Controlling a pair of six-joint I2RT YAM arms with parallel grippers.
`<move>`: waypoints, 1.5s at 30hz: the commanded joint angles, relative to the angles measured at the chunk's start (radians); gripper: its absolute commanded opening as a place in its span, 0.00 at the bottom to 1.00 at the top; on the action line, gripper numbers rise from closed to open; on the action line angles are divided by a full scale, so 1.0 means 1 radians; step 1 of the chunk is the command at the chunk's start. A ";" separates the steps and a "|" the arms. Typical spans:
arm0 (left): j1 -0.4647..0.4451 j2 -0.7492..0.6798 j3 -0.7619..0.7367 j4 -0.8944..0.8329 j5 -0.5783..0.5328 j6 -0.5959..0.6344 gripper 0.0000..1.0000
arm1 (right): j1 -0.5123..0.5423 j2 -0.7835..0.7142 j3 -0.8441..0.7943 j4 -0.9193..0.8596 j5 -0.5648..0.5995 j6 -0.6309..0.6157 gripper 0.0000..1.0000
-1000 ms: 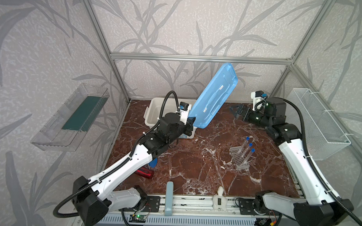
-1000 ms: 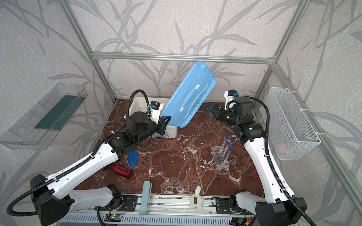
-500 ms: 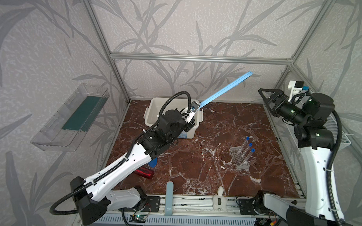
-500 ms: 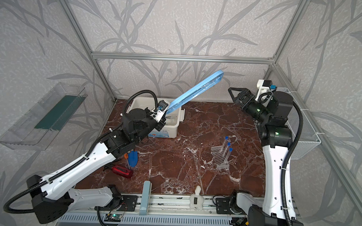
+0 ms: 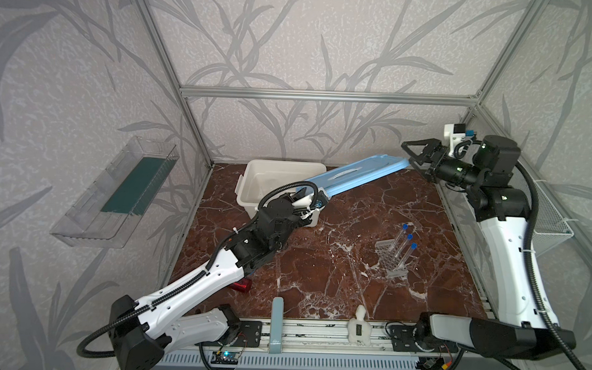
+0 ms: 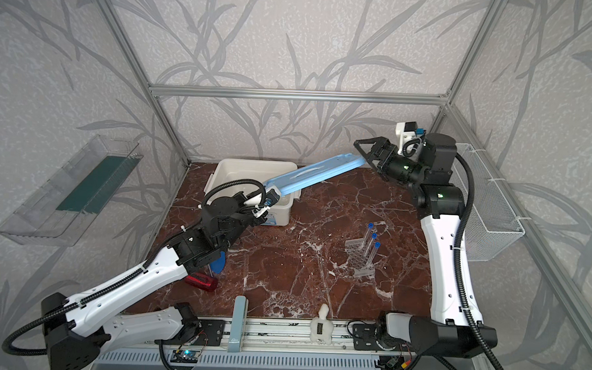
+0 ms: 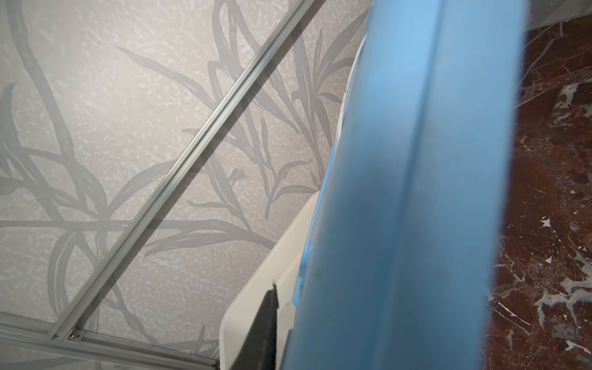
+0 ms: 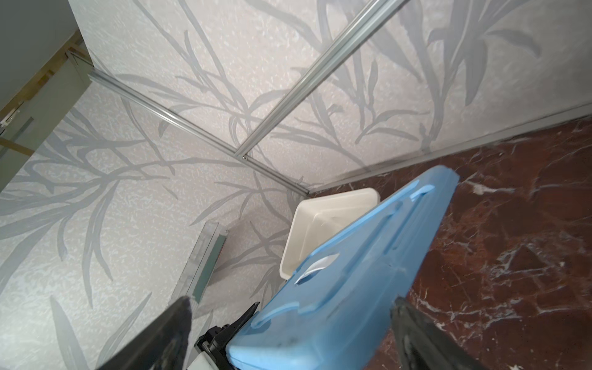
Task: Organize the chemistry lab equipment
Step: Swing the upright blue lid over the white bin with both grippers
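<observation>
Left gripper (image 5: pixel 316 202) is clamped nearly closed on the low end of the blue lid (image 5: pixel 356 172), just over the front right corner of the white bin (image 5: pixel 247 182). In the left wrist view the lid (image 7: pixel 400 192) fills the middle of the frame and one black finger (image 7: pixel 267 323) shows beside it.

The lid slopes up from the bin toward the back right corner. Its high end is still short of the jaws of the right gripper (image 5: pixel 407 152), which are spread wide and not pinching it. The right wrist view shows the same: fingers well apart and the lid (image 8: pixel 352 272) beyond them, running toward the bin (image 8: pixel 320 208).

The bin is open. I can't tell what is inside.

The clear perforated rack (image 5: pixel 390 260) stands on the bench (image 5: pixel 318 288), right of centre, well apart from both grippers. Three blue-capped clear test tubes (image 5: pixel 402 243) stand in it, leaning.

The red-handled tool (image 6: pixel 201 281) and blue trowel (image 6: pixel 219 262) lie on the bench beside the left arm, partly hidden by it.
</observation>
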 commanded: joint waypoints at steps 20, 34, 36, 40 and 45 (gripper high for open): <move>-0.072 -0.067 -0.240 0.367 -0.080 -0.002 0.23 | 0.085 0.144 -0.156 0.113 -0.074 0.042 0.46; -0.101 -0.069 -0.384 0.424 -0.026 -0.309 0.49 | 0.143 0.221 -0.250 0.397 -0.062 0.158 0.13; -0.101 -0.070 -0.411 0.452 -0.019 -0.363 0.53 | 0.150 0.234 -0.271 0.472 -0.059 0.201 0.12; -0.100 -0.083 -0.454 0.474 0.005 -0.447 0.62 | 0.163 0.255 -0.299 0.592 -0.040 0.264 0.09; -0.100 -0.091 -0.485 0.460 0.015 -0.501 0.70 | 0.184 0.263 -0.311 0.678 -0.006 0.307 0.06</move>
